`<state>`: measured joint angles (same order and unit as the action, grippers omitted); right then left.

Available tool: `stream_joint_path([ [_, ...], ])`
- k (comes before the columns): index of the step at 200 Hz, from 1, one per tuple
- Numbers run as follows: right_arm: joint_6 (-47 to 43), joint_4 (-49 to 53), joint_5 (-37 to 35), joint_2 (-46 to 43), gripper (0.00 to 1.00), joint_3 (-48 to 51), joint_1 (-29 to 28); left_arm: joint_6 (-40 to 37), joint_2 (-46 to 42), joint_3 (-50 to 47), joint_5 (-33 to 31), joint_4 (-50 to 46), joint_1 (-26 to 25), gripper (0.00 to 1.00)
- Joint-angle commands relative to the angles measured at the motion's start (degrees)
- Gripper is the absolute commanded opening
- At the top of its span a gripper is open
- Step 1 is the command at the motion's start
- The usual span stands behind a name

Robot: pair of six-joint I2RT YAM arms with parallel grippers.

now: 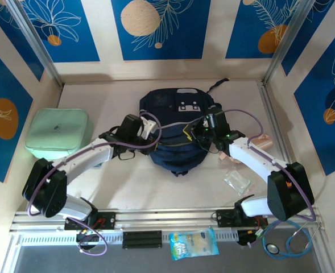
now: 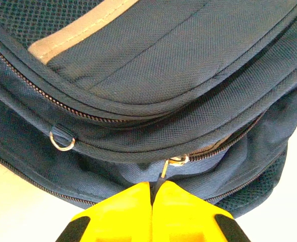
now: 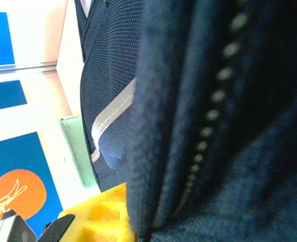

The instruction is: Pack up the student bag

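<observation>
Bag (image 1: 176,145) flat at centre of table (image 1: 127,185), between both grippers. Right gripper (image 1: 204,133) against bag's right side, fabric pressed close; jaws nearly closed. Left gripper (image 2: 152,194) at bag's left edge, jaws closed, pinching zip pull (image 2: 164,169).

1. We record the student bag (image 1: 176,151): dark navy mesh weave, 1 grey-white patch (image 1: 188,105) with small dark marks, and 1 pale grey stripe (image 2: 77,33).
2. Its zipper pull (image 2: 163,170): dark.
3. Left gripper (image 2: 152,187): we note yellow with black insets.
4. Case (image 1: 59,133): mint green.
5. Wall panels (image 1: 156,28): blue, with white leaf outlines and orange and cream discs.
</observation>
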<state>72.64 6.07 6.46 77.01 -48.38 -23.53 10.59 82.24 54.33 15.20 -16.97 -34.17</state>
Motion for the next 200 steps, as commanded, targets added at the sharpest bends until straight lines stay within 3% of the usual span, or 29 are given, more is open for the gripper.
stream_joint_path([
  [1,-4.43,5.34,1.70,-3.60,0.05,-2.84,2.85,-6.44,1.09,0.34,-7.34,-9.76,5.68,0.00],
  [54,-3.57,3.69,2.37,-0.88,0.05,-3.65,2.74,-2.94,-3.28,-4.03,9.98,-5.19,4.80,0.00],
  [72,-3.52,3.17,2.68,0.49,0.05,-4.47,2.13,-0.81,-3.90,-3.49,8.41,-4.78,3.47,0.00],
  [105,-3.47,3.38,2.52,0.35,0.04,-4.58,1.99,-0.24,-3.58,-2.92,-6.54,-7.56,3.53,0.00],
  [131,-3.90,4.28,2.71,-1.04,0.04,-4.27,2.58,0.03,-0.29,-1.30,-9.65,-8.55,4.22,0.00],
  [155,-4.73,5.12,3.41,-1.76,0.04,-4.27,3.04,-0.62,3.78,1.23,-10.26,-7.66,5.82,0.00],
  [200,-6.31,6.10,5.65,-2.13,0.04,-4.36,4.23,-4.49,12.19,8.90,-4.50,-6.54,11.63,0.00],
])
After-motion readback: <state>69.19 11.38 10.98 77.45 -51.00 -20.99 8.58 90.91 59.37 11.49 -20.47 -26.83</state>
